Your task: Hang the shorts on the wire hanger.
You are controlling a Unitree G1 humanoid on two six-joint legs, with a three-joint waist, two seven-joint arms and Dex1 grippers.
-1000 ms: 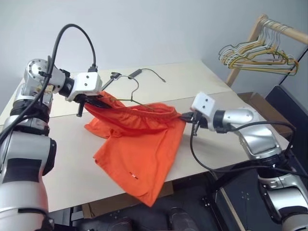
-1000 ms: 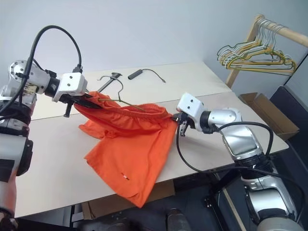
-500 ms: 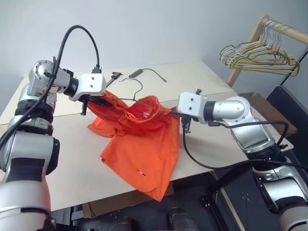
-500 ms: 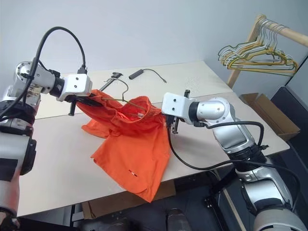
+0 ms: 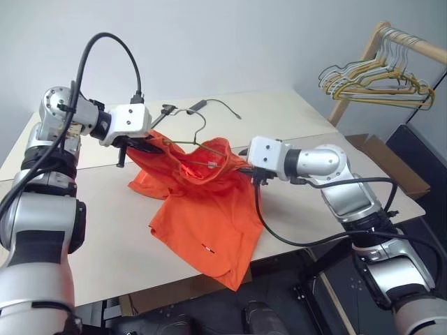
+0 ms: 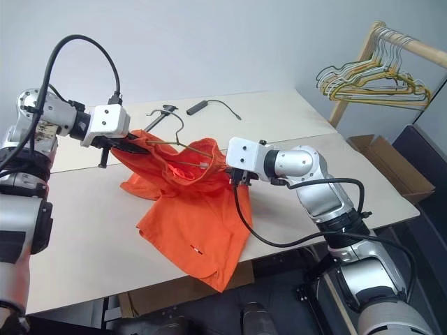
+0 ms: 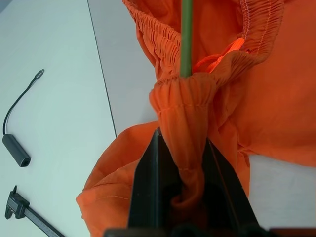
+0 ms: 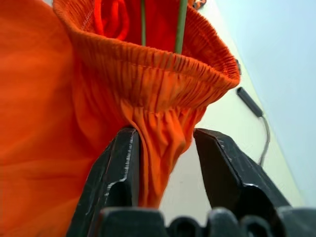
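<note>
We hold the orange shorts (image 5: 202,202) up by their stretchy waistband so the wire hanger (image 5: 199,143) can sit inside them. Our left gripper (image 7: 183,163) is squeezed tight on a bunch of the waistband, right where the green wire goes into the cloth. That keeps one end of the shorts lifted off the table (image 5: 98,237).

Our right gripper (image 8: 165,158) is at the other end of the waistband. Its two black fingers stand part way open, with a fold of the shorts between them. The cloth touches one finger, but we think the other finger is just off it, so it may be letting go.

The hanger's thin green bars go down into the open top of the shorts. Its silvery hook sticks up above the shorts, toward the far side of the table. The legs of the shorts hang loosely below the waistband, and one leg hangs over the near edge.
</note>
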